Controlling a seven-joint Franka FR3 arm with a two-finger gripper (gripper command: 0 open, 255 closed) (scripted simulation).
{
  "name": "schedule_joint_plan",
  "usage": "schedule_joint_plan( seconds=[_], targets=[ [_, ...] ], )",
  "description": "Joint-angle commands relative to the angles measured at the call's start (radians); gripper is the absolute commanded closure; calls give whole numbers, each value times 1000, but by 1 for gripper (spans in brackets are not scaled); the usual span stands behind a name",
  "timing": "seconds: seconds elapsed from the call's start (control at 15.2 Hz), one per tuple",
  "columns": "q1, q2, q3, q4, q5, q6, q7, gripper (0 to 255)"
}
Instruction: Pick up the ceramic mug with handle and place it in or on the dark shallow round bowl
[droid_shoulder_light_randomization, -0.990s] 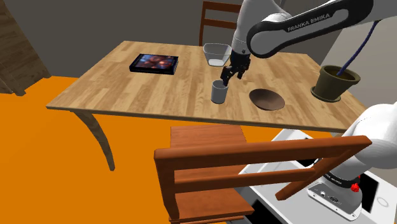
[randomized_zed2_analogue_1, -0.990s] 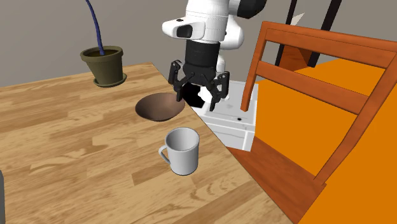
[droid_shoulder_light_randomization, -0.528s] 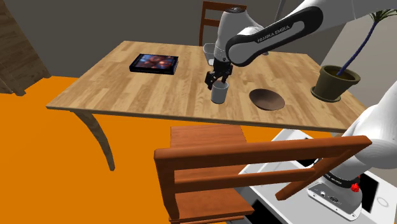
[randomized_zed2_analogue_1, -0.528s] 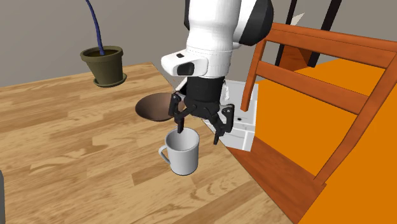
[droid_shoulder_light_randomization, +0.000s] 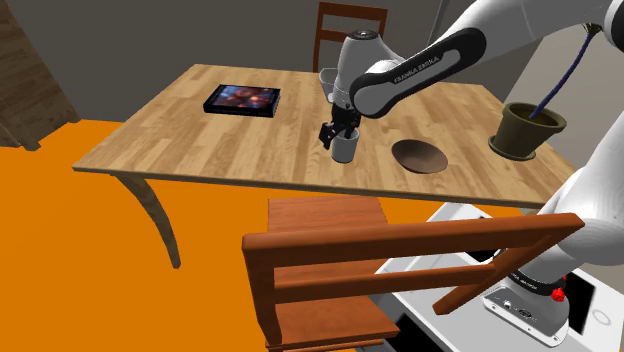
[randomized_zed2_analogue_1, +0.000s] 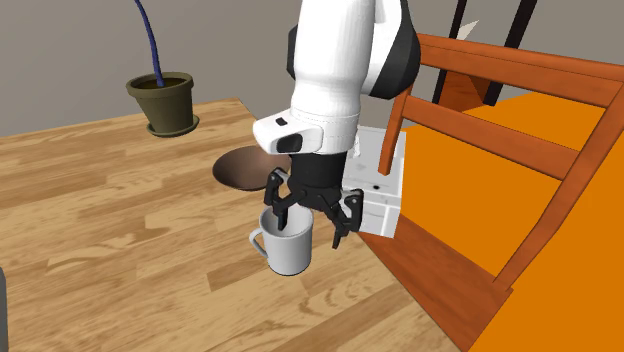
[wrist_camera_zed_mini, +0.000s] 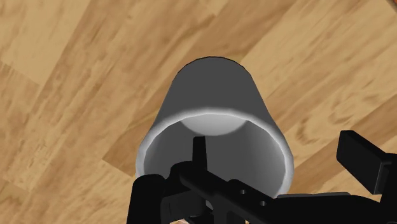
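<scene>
Wood-grain table (droid_shoulder_light_randomization: 200, 140) | grey cylindrical mug (randomized_zed2_analogue_1: 291, 252) upright | hand (randomized_zed2_analogue_1: 310, 226) spread astride its rim | dark round bowl (randomized_zed2_analogue_1: 240, 168) nearby

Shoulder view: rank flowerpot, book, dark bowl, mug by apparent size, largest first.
1. flowerpot
2. book
3. dark bowl
4. mug
The flowerpot and the book look nearly alike, so the top pair is unsure.

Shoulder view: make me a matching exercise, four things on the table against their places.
Things:
1 mug
2 dark bowl
3 plant pot
4 book

Places:
a nearest the shoulder view's left
b between mug and plant pot
c at the open gripper, one finger inside it
d nearest the shoulder view's right

Pairs: 1-c, 2-b, 3-d, 4-a
</scene>
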Motion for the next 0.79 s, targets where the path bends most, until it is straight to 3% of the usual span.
schedule_joint_plan(
  seconds=[0.0,0.4,0.46,0.73],
  targets=[
    [0,5,0,1,-2,4,1,0],
    [0,5,0,1,-2,4,1,0],
    [0,5,0,1,-2,4,1,255],
    [0,5,0,1,-2,4,1,255]
  ],
)
